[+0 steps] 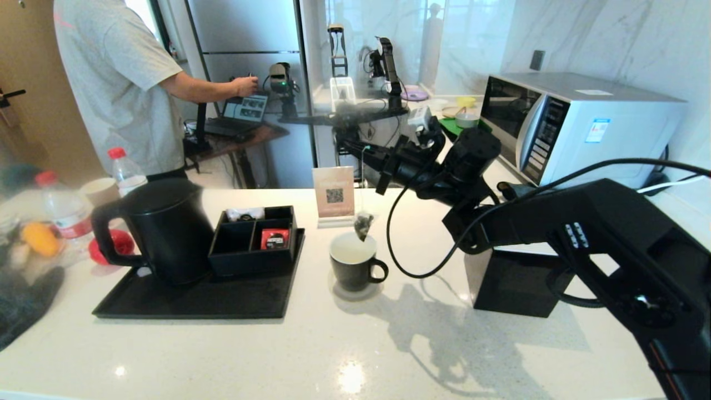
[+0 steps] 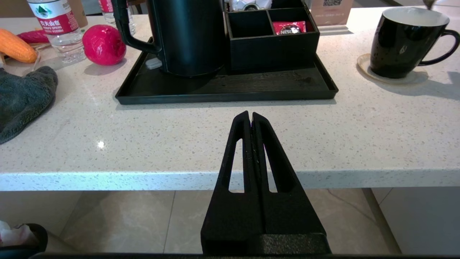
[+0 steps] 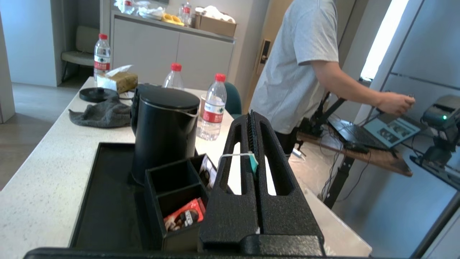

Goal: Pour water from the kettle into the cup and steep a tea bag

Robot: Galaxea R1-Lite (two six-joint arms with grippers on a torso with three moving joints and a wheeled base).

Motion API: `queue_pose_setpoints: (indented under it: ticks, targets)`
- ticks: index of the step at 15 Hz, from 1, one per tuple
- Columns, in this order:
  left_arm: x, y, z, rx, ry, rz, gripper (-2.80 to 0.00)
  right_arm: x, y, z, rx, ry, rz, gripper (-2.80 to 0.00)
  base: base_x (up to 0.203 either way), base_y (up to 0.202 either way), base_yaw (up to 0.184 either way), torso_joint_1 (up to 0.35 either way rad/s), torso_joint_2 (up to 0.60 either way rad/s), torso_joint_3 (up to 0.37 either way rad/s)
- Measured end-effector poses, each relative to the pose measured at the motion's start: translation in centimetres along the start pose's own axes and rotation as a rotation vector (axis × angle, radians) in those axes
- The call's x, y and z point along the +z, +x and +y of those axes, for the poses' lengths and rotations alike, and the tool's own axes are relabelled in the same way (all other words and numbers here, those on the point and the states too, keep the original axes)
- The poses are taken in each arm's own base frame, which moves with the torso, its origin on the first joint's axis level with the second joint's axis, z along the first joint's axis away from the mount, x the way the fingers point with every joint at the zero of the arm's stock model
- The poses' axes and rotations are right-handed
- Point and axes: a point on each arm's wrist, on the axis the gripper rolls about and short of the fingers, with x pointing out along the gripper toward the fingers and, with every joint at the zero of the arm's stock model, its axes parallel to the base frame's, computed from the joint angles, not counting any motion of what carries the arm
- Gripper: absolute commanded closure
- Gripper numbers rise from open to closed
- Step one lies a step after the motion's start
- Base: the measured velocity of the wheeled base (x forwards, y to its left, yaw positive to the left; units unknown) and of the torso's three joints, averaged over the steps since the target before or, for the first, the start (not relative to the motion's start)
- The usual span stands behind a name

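The black kettle point(image 1: 161, 228) stands on the left of a black tray point(image 1: 194, 303), handle pointing left, lid down. The black cup point(image 1: 355, 261) sits on a pale coaster right of the tray; its inside looks pale and I cannot make out the water. A tea bag point(image 1: 364, 225) hangs on its string just above the cup's rim. My right gripper point(image 1: 355, 147) is high over the cup, shut on the tea bag's teal tag point(image 3: 252, 162), with the string point(image 3: 233, 155) draped over one finger. My left gripper point(image 2: 250, 116) is shut and empty at the counter's front edge, facing the tray.
A black organizer box point(image 1: 253, 239) with sachets sits on the tray beside the kettle. A QR sign point(image 1: 333, 191) stands behind the cup, a black box point(image 1: 514, 283) lies under my right arm, and a microwave point(image 1: 577, 125) sits far right. Bottles point(image 1: 125, 169), a grey cloth point(image 1: 25, 303) and a person point(image 1: 122, 83) are on the left.
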Motion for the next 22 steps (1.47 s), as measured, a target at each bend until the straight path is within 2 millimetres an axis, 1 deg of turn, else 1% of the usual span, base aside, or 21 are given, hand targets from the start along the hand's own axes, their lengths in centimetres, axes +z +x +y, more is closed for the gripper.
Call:
queue_pose_setpoints:
  ticks: [4,8,10,13,16,19,22]
  targets:
    - [0.0,0.0,0.0,0.000,0.000,0.000,0.00,-0.1,-0.9,0.7,-0.002,0.010,0.013,0.00,0.000,0.000,0.000,0.000,0.00,0.000]
    - [0.0,0.0,0.0,0.000,0.000,0.000,0.00,-0.4,-2.7,1.5,-0.011,0.019,0.032,0.00,0.000,0.000,0.000,0.000,0.00,0.000]
    - [0.0,0.0,0.0,0.001,0.000,0.000,0.00,-0.2,-3.3,1.5,-0.019,0.019,0.039,0.00,0.000,0.000,0.000,0.000,0.00,0.000]
    - [0.0,0.0,0.0,0.000,0.000,0.000,0.00,0.3,-3.6,1.1,-0.030,0.017,0.043,0.00,0.000,0.000,0.000,0.000,0.00,0.000]
    - [0.0,0.0,0.0,0.000,0.000,0.000,0.00,1.5,-3.8,0.3,-0.043,-0.010,0.022,0.00,0.000,0.000,0.000,0.000,0.00,0.000]
    - [0.0,0.0,0.0,0.000,0.000,0.000,0.00,3.3,-4.2,-1.3,-0.075,-0.042,0.009,0.00,0.000,0.000,0.000,0.000,0.00,0.000]
    - [0.0,0.0,0.0,0.000,0.000,0.000,0.00,5.7,-6.0,-3.6,-0.133,-0.086,0.009,0.00,0.000,0.000,0.000,0.000,0.00,0.000]
